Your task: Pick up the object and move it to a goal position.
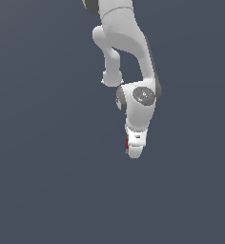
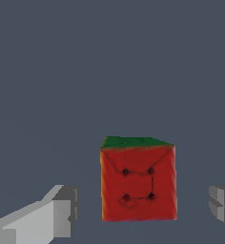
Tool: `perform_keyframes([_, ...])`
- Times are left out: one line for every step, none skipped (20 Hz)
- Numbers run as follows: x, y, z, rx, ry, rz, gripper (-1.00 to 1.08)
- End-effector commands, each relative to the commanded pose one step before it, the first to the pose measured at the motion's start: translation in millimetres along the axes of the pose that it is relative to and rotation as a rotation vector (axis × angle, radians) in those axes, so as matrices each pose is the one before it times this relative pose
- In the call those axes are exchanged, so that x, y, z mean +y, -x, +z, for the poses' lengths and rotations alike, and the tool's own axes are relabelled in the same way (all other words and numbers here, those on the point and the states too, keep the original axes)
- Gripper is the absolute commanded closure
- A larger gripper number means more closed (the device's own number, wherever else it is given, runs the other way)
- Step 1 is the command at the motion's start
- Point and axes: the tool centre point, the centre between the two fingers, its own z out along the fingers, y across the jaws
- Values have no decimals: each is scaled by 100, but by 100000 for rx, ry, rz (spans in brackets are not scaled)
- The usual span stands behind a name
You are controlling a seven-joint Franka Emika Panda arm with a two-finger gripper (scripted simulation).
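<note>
The cube shows its red face to the wrist camera, green face above, sitting squarely between the spread, non-touching fingers of the end effector.

I count one robot arm in the exterior view, carrying one gripper. I count one cube in the wrist view. On that cube I can see two faces: one red, one green. The red face carries four dark dots. I count two gripper fingers in the wrist view, one at either side of the cube. I log no further items.
</note>
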Motion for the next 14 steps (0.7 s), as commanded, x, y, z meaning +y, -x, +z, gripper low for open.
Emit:
perform_keyframes([-52,-6,652,-15,-93,-92,-92])
perform_keyframes([-14,0,408,-1,0,-49,-92])
perform_keyframes([-17,5,479,-1,0,-49,-92])
perform_keyframes([-22,-2,547,-1,-1,-69,-92])
perform_keyframes([-25,-8,593,0,-1,-85,-92])
perform_keyframes([-18,-5,529,0,0,-69,-92])
perform_keyframes([-8,-1,447,0,1,-49,-92])
perform_keyframes([8,20,368,0,0,0,-92])
perform_keyframes([10,-18,284,2,7,-48,-92])
perform_keyframes([25,3,212,0,0,0,-92])
perform_keyframes([30,-4,139,0,0,0,-92])
perform_keyframes([27,-7,74,0,0,0,-92])
perform_keyframes([12,-4,22,0,0,0,-92])
perform_keyframes([0,0,0,0,0,0,108])
